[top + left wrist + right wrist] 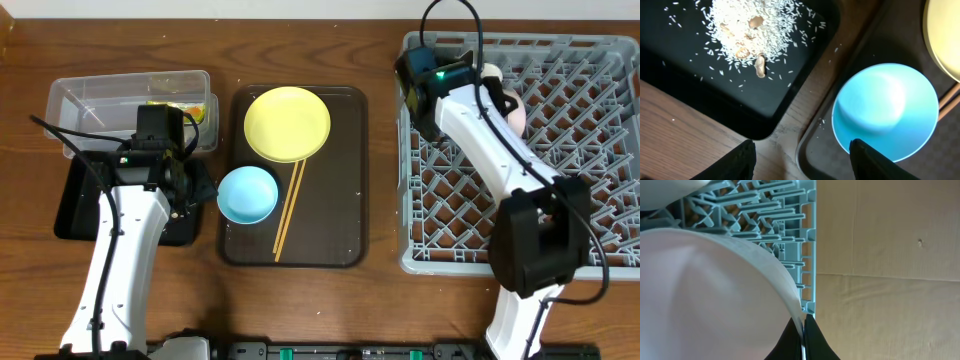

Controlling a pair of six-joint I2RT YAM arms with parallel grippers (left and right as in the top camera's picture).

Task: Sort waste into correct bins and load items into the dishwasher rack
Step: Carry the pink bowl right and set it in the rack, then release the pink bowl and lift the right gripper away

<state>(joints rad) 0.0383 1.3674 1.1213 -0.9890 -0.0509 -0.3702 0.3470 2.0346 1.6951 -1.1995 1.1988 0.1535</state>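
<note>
My left gripper (805, 162) is open and empty, low over the gap between the black tray (670, 75) and the serving tray; it shows in the overhead view (197, 186). Rice scraps (752, 30) lie piled in the black tray. The light blue bowl (885, 110) (247, 194), yellow plate (287, 123) and chopsticks (290, 208) rest on the brown tray. My right gripper (802, 332) is shut on the rim of the white bowl (715, 295) at the dishwasher rack's (520, 190) far left corner. The wrapper (185, 108) lies in the clear box (100, 100).
The dark brown serving tray (345, 200) sits between the bins and the rack. The rack's wall (807, 240) stands right beside the white bowl, with a cardboard-coloured surface beyond it. Something small and white (493, 72) sits in the rack behind my right arm.
</note>
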